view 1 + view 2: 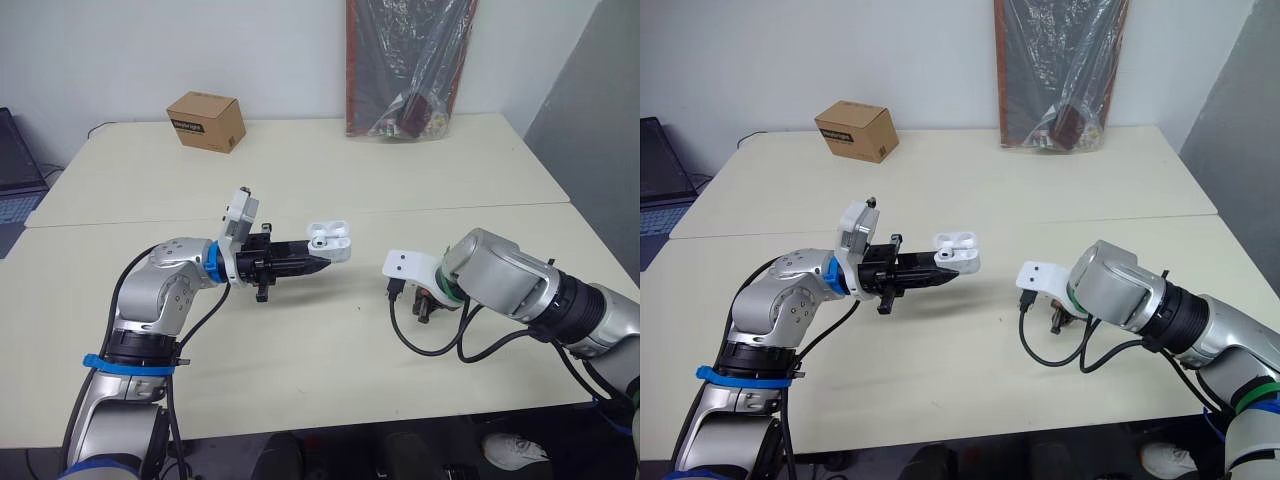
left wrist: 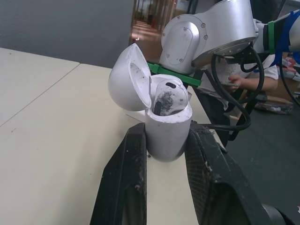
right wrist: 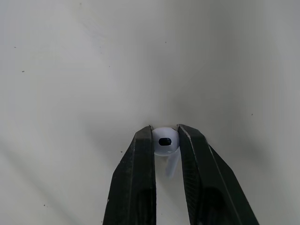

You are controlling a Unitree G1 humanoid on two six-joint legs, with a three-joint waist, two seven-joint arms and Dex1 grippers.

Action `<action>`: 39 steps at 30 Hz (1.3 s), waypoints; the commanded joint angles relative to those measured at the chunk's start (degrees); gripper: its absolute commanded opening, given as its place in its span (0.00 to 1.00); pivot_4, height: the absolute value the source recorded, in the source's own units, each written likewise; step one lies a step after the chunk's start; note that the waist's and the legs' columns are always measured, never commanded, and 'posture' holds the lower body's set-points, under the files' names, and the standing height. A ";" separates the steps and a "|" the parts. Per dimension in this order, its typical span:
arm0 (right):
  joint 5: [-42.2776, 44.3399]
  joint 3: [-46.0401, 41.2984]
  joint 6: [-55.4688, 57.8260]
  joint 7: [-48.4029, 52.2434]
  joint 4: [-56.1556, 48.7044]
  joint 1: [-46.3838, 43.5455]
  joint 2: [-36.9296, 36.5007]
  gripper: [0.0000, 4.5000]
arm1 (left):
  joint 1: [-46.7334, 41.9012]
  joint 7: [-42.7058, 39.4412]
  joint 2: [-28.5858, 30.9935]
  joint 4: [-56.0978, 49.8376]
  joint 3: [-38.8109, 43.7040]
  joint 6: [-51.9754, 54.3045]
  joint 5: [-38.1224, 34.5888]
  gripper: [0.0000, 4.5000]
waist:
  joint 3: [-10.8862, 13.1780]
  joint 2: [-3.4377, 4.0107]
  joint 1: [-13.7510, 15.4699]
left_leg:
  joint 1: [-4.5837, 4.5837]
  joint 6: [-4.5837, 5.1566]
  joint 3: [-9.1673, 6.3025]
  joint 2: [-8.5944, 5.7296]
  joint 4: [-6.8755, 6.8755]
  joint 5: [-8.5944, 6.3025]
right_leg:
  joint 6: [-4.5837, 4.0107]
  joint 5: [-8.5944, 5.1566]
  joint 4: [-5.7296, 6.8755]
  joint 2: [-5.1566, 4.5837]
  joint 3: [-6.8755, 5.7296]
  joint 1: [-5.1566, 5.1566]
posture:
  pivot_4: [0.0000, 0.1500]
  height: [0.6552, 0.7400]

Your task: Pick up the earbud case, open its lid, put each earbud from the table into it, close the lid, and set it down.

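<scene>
My left gripper (image 1: 318, 262) is shut on the white earbud case (image 1: 330, 241) and holds it above the middle of the table. The case's lid (image 2: 129, 78) stands open, and one earbud (image 2: 168, 95) sits inside it. My right gripper (image 3: 165, 133), down by the tabletop to the right of the case, is shut on the second white earbud (image 3: 165, 141), its stem pointing back between the fingers (image 3: 141, 154). In the head views the right arm's wrist (image 1: 490, 272) hides those fingers and the earbud.
A brown cardboard box (image 1: 206, 120) stands at the table's far left. A plastic-wrapped dark board (image 1: 405, 65) leans on the wall at the back. A seam (image 1: 450, 208) crosses the cream tabletop. Black cables (image 1: 440, 345) loop under my right wrist.
</scene>
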 commanded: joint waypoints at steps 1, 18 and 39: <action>0.48 0.82 0.43 -0.84 -0.88 -0.59 -1.02 0.08 | -0.14 0.14 -0.06 -2.29 0.25 -0.54 -0.49 0.18 | 0.00 0.00 0.00 | 0.00 0.00 0.00 0.00 0.00 0.00 | 0.00 0.00 0.00 0.00 0.00 0.00 | 1.00 1.00; 6.56 -38.46 9.47 -10.37 -20.02 15.90 8.83 0.08 | -0.16 1.96 -1.67 0.94 1.12 -3.49 0.39 0.18 | -0.02 -0.03 0.42 | -0.24 0.00 -0.05 -0.01 -0.06 0.00 | -0.01 0.01 -0.05 -0.01 -0.05 -0.16 | 1.00 1.00; 9.95 -56.53 -6.08 -33.27 -29.54 20.76 39.66 0.08 | -5.65 0.06 -5.38 11.24 0.13 -9.78 5.33 0.18 | 0.00 0.01 0.18 | -0.20 -0.01 -0.09 -0.01 -0.07 0.01 | -0.09 0.04 0.01 0.01 -0.07 -0.13 | 1.00 1.00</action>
